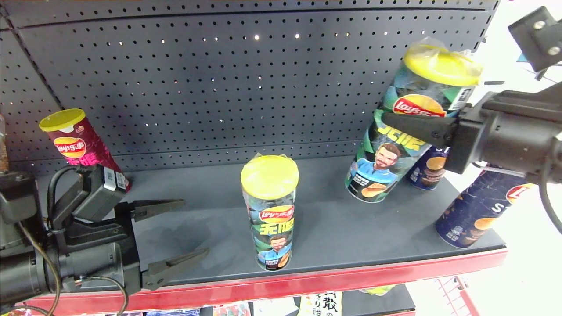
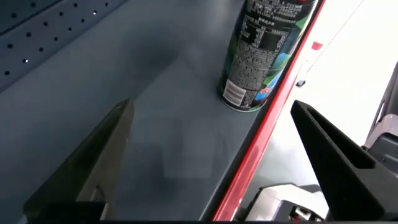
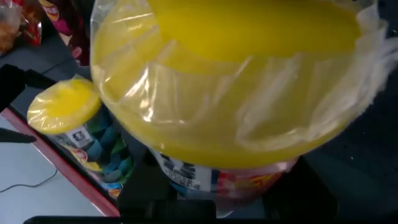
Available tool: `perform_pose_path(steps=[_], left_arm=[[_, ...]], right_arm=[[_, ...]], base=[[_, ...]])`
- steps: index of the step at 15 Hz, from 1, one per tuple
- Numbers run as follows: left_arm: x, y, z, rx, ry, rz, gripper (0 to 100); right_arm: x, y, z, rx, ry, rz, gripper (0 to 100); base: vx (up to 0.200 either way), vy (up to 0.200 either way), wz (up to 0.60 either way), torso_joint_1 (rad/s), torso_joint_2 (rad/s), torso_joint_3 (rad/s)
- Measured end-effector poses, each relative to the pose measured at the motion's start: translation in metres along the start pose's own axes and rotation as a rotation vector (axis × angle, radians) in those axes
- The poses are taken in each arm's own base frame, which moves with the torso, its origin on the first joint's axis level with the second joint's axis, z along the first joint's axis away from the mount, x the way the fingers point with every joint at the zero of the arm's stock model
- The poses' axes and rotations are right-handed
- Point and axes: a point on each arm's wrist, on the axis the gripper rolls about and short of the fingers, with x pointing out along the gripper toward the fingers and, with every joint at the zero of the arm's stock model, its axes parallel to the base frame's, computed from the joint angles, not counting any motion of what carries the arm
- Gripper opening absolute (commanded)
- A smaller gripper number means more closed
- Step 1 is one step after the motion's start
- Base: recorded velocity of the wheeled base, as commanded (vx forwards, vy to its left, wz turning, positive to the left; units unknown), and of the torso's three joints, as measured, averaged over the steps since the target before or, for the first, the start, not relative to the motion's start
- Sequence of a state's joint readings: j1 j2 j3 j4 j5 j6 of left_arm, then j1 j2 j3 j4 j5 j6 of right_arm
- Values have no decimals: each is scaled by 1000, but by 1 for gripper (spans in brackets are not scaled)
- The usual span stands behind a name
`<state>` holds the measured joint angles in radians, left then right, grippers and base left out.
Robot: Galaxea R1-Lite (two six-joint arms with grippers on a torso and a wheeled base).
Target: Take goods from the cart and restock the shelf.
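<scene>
The right gripper (image 1: 419, 125), jaws clamped round a tilted green chip can (image 1: 382, 171), holds its base low over the right-centre of the shelf (image 1: 342, 228), likely to stand it there, while the left gripper (image 1: 193, 228) hangs near-left beside a standing can (image 1: 270, 210), jaws wide and empty.

I'm looking into a shop aisle. The shelf (image 1: 351, 228) is dark retail metal, with a perforated back panel (image 1: 219, 87) across the upper frame and a red front rail (image 1: 307, 281) along the bottom. It carries snack stock: a green canister (image 1: 270, 215) at centre, a magenta canister (image 1: 79, 145) at upper left, dark blue canisters (image 1: 476, 210) at right. Printed packets (image 1: 318, 305) fill a lower tier at the bottom edge, near a red wire frame (image 1: 456, 294).
</scene>
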<state>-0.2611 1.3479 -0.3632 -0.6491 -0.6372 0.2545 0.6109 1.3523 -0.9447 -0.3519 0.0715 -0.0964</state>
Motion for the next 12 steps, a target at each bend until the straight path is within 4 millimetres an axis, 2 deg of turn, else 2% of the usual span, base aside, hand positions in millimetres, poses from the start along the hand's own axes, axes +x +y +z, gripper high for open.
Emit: perform_pose_path(steps=[7, 12], left_arm=[[1, -4, -3, -1, 9, -17, 100], [1, -5, -3, -3, 11, -15, 100]], right_arm=[[72, 3, -15, -16, 15, 21, 0], [104, 3, -27, -23, 52, 33, 0]], base=[[0, 0, 0, 0, 0, 0], [0, 0, 0, 0, 0, 0]])
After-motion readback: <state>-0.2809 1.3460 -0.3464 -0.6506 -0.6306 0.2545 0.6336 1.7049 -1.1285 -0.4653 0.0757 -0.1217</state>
